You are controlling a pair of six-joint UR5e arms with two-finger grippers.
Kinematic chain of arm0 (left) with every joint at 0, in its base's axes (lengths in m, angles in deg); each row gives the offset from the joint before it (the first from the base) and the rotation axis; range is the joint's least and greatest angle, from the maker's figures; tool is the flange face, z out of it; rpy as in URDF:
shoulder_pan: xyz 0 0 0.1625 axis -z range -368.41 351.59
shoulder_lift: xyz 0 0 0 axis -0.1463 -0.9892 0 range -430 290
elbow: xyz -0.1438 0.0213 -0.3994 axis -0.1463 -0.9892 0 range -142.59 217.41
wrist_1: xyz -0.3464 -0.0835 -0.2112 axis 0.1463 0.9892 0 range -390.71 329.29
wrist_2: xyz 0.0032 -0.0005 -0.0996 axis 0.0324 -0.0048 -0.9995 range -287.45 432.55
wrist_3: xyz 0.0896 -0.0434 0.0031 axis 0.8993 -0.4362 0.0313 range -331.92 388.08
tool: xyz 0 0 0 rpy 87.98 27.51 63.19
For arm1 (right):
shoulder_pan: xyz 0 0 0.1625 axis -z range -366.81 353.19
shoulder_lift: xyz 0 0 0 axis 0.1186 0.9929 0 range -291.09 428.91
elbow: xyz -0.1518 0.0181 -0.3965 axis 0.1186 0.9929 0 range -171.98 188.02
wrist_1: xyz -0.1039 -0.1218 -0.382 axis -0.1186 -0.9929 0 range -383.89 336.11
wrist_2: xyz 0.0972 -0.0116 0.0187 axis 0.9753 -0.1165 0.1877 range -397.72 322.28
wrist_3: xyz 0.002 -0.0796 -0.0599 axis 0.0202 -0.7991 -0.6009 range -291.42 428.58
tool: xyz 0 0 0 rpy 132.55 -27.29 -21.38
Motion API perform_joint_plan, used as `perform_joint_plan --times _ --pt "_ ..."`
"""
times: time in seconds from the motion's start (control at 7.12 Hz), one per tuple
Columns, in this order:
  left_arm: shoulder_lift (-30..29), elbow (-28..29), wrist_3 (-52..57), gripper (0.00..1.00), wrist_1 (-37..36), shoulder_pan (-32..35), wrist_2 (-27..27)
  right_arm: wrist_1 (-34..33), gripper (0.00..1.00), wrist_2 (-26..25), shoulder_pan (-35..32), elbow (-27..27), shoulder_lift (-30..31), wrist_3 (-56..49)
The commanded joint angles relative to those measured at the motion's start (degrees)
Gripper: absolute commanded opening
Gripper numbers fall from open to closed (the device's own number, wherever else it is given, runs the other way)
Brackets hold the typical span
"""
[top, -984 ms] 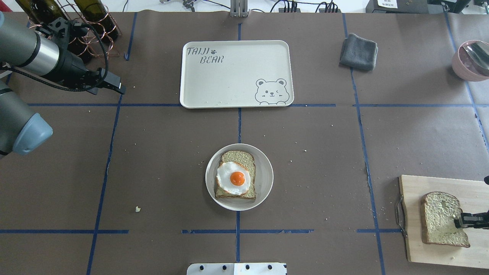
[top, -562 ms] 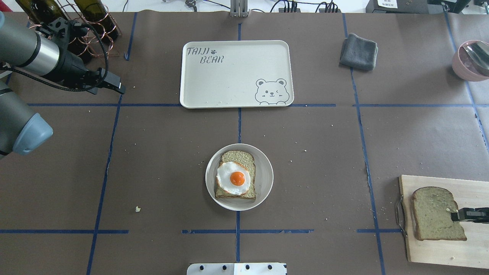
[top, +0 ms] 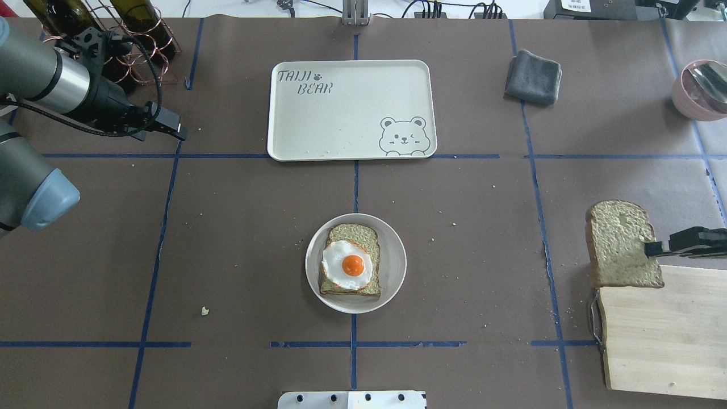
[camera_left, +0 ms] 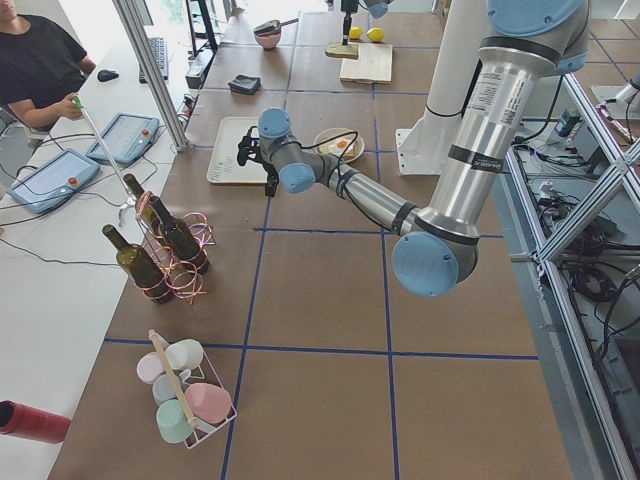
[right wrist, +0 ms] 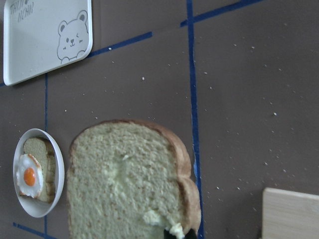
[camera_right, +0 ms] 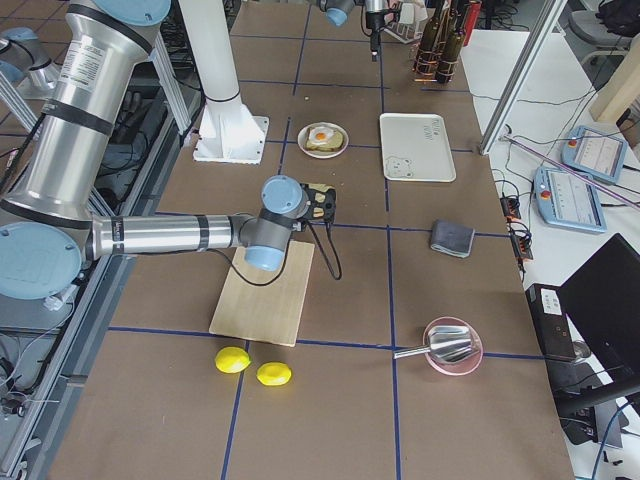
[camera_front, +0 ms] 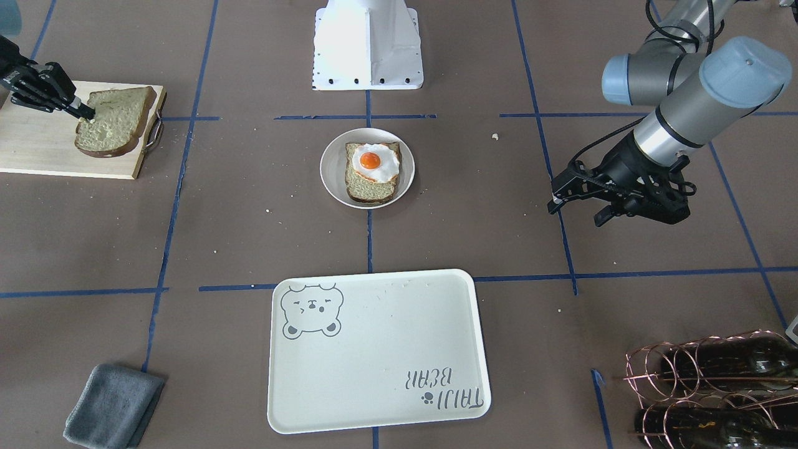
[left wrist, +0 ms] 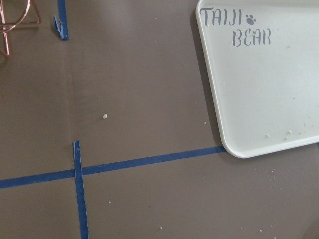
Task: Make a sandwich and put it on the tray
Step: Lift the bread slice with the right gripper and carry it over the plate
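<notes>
My table [top: 238, 238], brown paper with blue tape grid, carries: tray [top: 352, 113], round plate [top: 392, 250], cutting board [top: 664, 335], grey cloth [top: 534, 76], pink bowl [top: 690, 96], bottle rack [camera_front: 717, 386], two lemons [camera_right: 253, 367].

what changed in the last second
The right claw, shut on the bread slice, lifted it off the cutting board and carried it toward the tray's side of the table. The left claw, the plate with bread and egg, and the tray stayed put.
</notes>
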Motion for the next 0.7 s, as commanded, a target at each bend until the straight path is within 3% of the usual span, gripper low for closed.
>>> perform_joint_plan --times 0.0,0.28,0.56 --pt "0.02 0.39 0.00 1.00 0.56 -0.01 0.00 -17.90 0.00 -0.94 4.03 -0.64 -15.68 0.25" --pt "0.02 0.39 -0.09 1.00 0.56 -0.10 -0.09 -28.75 0.00 -8.20 12.63 -0.73 -26.25 2.87" --pt "0.02 0.48 -0.53 1.00 0.65 -0.10 -0.09 -32.19 0.00 -22.69 25.72 0.05 -33.63 7.55"
